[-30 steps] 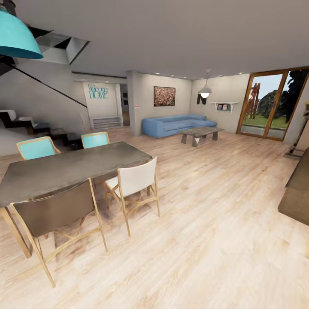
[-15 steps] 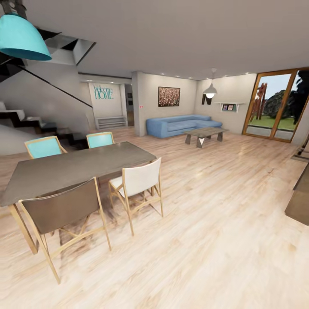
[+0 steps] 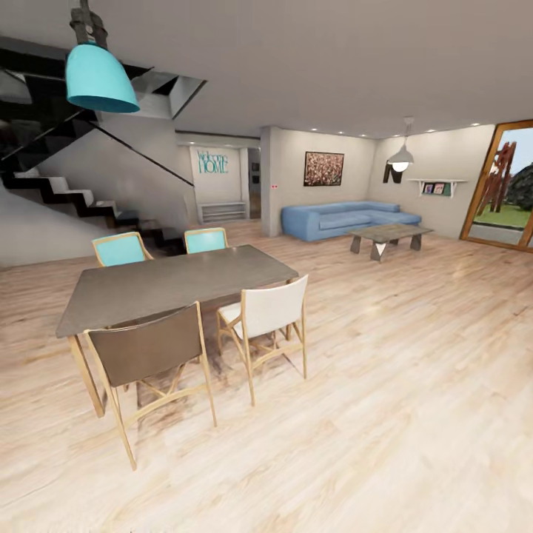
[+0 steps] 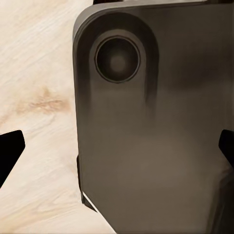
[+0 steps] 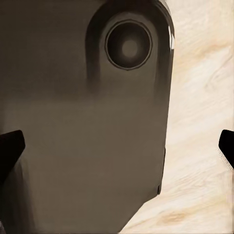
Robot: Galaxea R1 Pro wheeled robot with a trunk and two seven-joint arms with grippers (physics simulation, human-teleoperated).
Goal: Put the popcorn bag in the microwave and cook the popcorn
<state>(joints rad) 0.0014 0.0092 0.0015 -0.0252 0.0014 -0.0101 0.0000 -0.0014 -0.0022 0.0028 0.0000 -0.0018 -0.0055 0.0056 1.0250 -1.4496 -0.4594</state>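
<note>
Pale wood floor (image 3: pixel 414 385) runs through an open dining and living room in the head view: a grey dining table (image 3: pixel 178 285) with two teal chairs (image 3: pixel 118 249) behind it, a brown chair (image 3: pixel 152 355) and a white chair (image 3: pixel 270 311) in front, a teal pendant lamp (image 3: pixel 98 78) above, a staircase (image 3: pixel 66 200) beyond, and a blue sofa (image 3: pixel 348 219) with a low coffee table (image 3: pixel 389 235) further back.

No kitchen fixture is in view, so the popcorn bag's place, heading and long axis cannot be reported.

Judged from the task alone, a folded paper bag should be light, soft and easily crushed; a gentle pinch across a folded edge seems the safest hold.

Each wrist view looks down past a dark robot body panel (image 4: pixel 156 126) to floor. Left gripper (image 4: pixel 117 148) and right gripper (image 5: pixel 117 148) show dark fingertips at opposite frame edges, spread wide with nothing between.
</note>
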